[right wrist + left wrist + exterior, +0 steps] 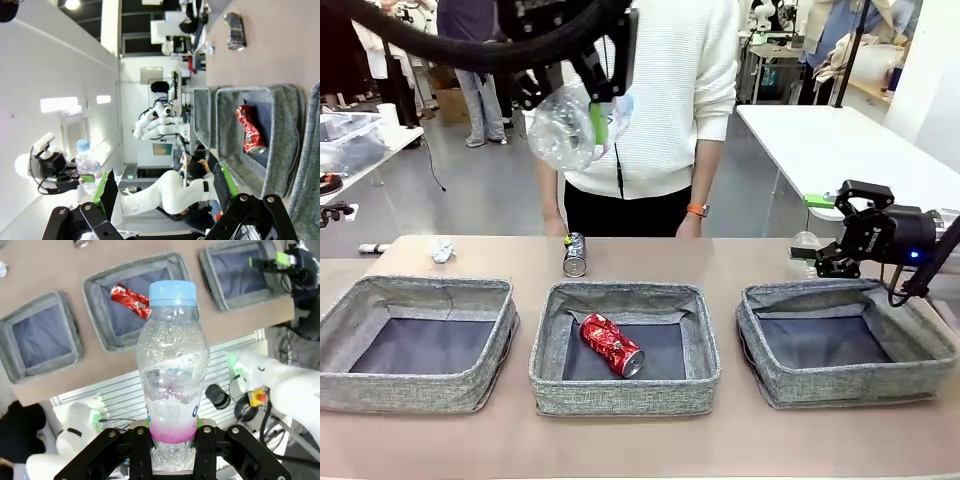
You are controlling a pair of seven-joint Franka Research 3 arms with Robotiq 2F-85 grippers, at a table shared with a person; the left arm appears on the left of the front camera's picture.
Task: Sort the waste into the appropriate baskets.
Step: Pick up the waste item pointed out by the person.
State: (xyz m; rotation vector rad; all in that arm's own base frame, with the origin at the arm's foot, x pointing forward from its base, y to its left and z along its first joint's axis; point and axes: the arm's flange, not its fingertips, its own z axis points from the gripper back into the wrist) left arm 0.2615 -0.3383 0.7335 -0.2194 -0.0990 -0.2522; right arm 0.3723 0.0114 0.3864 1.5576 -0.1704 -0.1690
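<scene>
Held blue-capped bottle (560,135) at top middle in left gripper (600,115), jaws squeezed on it, right gripper (820,228) at right edge, opened wide, held nothing.

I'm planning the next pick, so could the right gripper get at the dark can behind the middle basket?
Probably yes. The right gripper is open and empty, the dark can lies on bare table with nothing over it, and the left gripper holds its bottle high above.
</scene>
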